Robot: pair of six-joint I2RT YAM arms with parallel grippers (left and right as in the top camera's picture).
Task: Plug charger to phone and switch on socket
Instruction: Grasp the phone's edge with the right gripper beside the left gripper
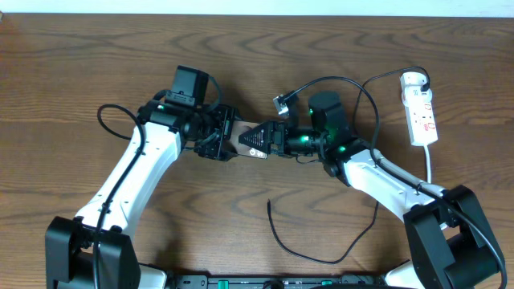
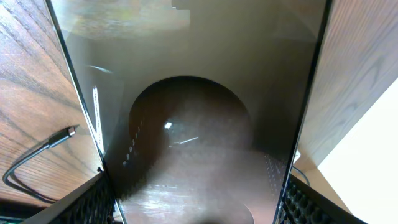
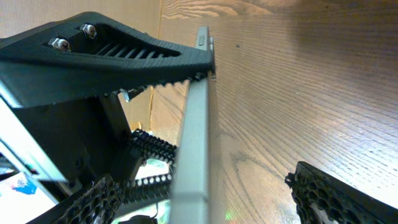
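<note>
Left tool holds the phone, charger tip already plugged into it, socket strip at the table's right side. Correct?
One thing is wrong. The left tool does hold the phone, and the socket is at the right. But the charger is not plugged in: the overhead view shows its tip lying free on the table, apart from the phone.

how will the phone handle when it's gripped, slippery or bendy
Probably slippery: the phone has a glossy face showing reflections in the left wrist view, so the textured left fingers may need firm pressure. Likely stiff: edge-on in the right wrist view it runs dead straight. Thin and flat, it shouldn't roll.
</note>
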